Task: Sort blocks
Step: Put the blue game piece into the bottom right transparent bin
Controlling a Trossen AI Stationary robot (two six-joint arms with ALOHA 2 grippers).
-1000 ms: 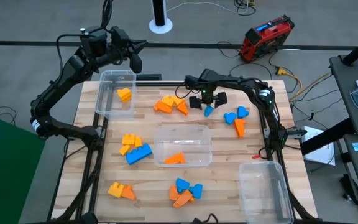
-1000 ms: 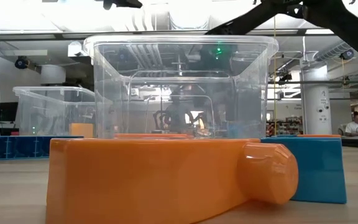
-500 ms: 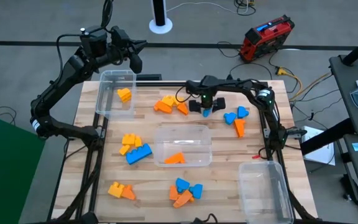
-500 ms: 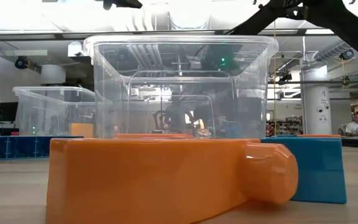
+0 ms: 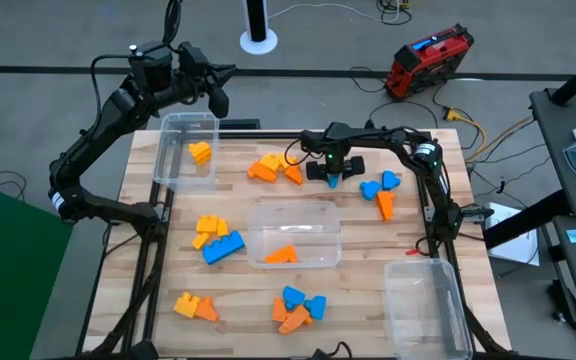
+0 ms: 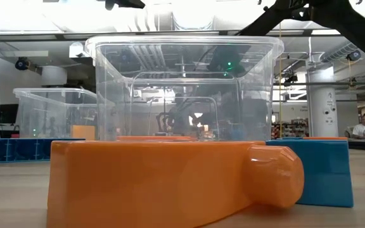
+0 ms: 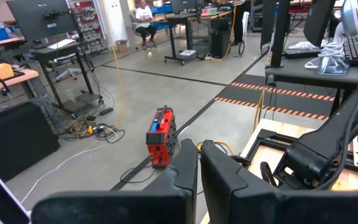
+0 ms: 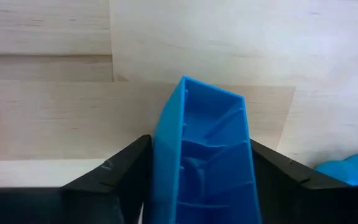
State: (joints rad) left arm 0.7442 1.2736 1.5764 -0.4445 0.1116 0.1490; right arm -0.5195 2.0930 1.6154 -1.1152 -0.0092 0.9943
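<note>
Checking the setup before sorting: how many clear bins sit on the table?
3: one at the far-left corner, one at the centre, one at the near-right corner. None seems hidden.

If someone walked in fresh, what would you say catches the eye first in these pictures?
The right gripper draws the eye, down at the far middle of the table with its fingers on either side of a blue block. Around it lie bright scattered blocks in yellow, orange and blue. The left gripper waits beyond the far left corner, above a clear bin holding a yellow block.
</note>
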